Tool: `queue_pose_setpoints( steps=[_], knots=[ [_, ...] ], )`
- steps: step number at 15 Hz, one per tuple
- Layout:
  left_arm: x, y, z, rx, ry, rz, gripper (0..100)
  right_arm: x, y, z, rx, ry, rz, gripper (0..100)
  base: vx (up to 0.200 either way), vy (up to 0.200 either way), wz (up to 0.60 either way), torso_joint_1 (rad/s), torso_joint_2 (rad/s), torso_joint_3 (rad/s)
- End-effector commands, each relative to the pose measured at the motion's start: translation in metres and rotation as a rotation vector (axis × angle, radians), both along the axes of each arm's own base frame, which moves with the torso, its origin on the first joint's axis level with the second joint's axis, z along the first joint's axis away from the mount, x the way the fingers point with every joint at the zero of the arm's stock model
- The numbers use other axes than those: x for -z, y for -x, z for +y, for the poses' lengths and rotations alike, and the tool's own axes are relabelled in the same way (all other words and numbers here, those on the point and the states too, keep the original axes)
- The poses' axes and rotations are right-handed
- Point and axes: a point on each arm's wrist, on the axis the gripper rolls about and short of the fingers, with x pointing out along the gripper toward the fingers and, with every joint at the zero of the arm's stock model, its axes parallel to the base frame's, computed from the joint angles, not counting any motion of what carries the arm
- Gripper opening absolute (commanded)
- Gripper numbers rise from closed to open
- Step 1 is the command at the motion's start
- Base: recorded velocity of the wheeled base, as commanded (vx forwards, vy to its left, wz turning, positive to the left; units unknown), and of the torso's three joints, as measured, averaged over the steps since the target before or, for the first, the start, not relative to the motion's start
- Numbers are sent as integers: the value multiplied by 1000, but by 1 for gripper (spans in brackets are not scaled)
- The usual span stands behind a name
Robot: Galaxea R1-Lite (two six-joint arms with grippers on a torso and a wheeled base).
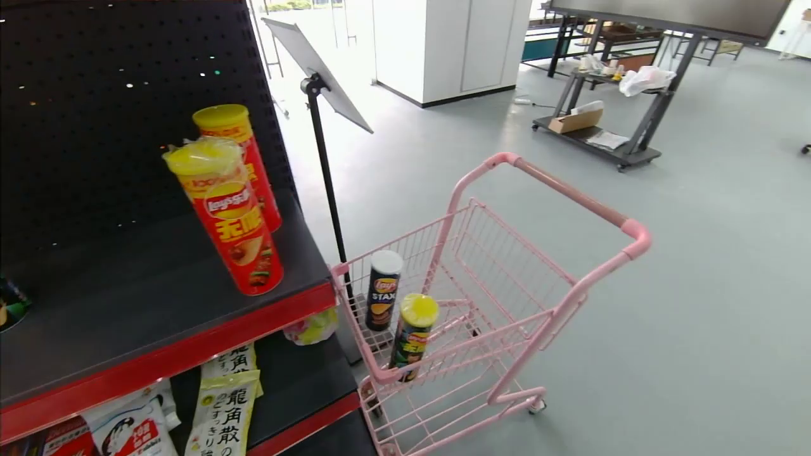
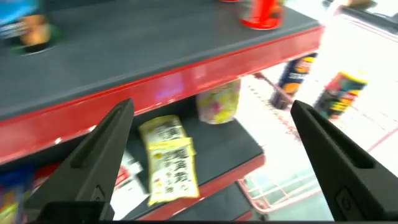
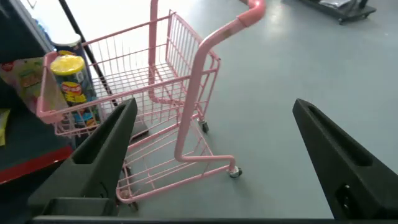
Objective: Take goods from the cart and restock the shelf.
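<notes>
So, two red crisp cans (image 1: 237, 234) stand on the shelf (image 1: 127, 304) beside the cart (image 1: 573, 196); a black can (image 1: 382, 290) and a yellow-lidded can (image 1: 413, 339) wait inside it for you. Your left gripper (image 2: 211, 106) and right gripper (image 3: 214, 102) gape wide, empty.

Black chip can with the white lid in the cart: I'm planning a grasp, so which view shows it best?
Head view: the black can stands upright in the pink cart, visible nearly whole. The left wrist view shows it farther off past the shelf edge; the right wrist view shows just its lid behind the yellow-lidded can.
</notes>
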Motion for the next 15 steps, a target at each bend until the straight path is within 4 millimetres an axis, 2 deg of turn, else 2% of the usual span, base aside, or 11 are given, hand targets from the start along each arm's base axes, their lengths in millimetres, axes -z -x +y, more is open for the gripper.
queue_pose_setpoints(
  steps=[1,5,15],
  knots=[
    [0,0,0,-2,2,0,100,0,0,0,-1,1,1,100,0,0,0,0,0,0],
    [0,0,0,0,0,0,100,0,0,0,1,-4,1,100,0,0,0,-40,96,56],
    [0,0,0,-2,2,1,100,0,0,0,4,-7,1,100,0,0,0,-154,391,234]
  ],
)
